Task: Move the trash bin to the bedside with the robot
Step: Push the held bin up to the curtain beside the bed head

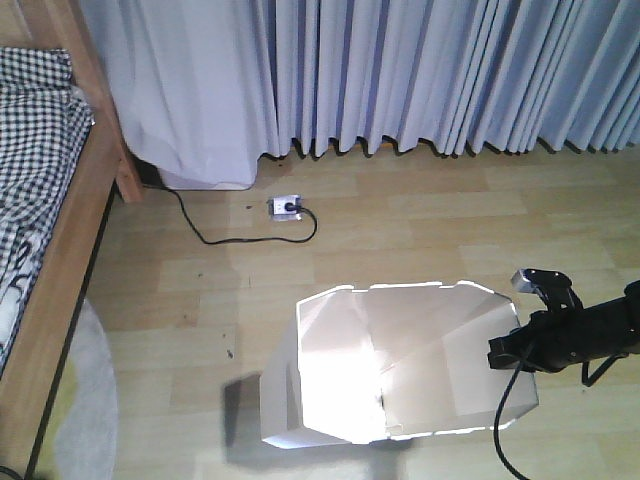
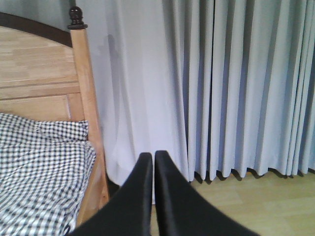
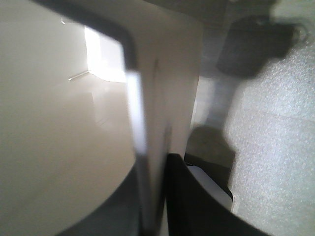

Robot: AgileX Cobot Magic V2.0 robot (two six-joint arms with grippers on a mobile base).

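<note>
- White plastic trash bin [image 1: 400, 360] stands on the wooden floor [image 1: 450, 230], low and right of middle in your front view. Its cut-corner rim shows bright and its cream inside is lit.
- Your right gripper [image 1: 503, 352] sits at the bin's right rim. In the right wrist view the thin wall runs between the two fingers [image 3: 197, 201], so it is clamped on that edge.
- The black arm [image 1: 590, 335] reaches in from the right, and a black cable hangs down below it.
- The bed [image 1: 70, 260] lies along the left edge, well apart from the bin, with a light-brown wooden rail and checked bedding [image 1: 30, 150].
- A pale rug [image 1: 85, 400] lies just beside the rail.
- A white socket block [image 1: 286, 206] with a black cord [image 1: 215, 238] rests on the floor near the curtain [image 1: 420, 70].
- Your left gripper [image 2: 153, 164] has its fingers pressed together around nothing. It points at the curtain beside the bedpost [image 2: 86, 98].
</note>
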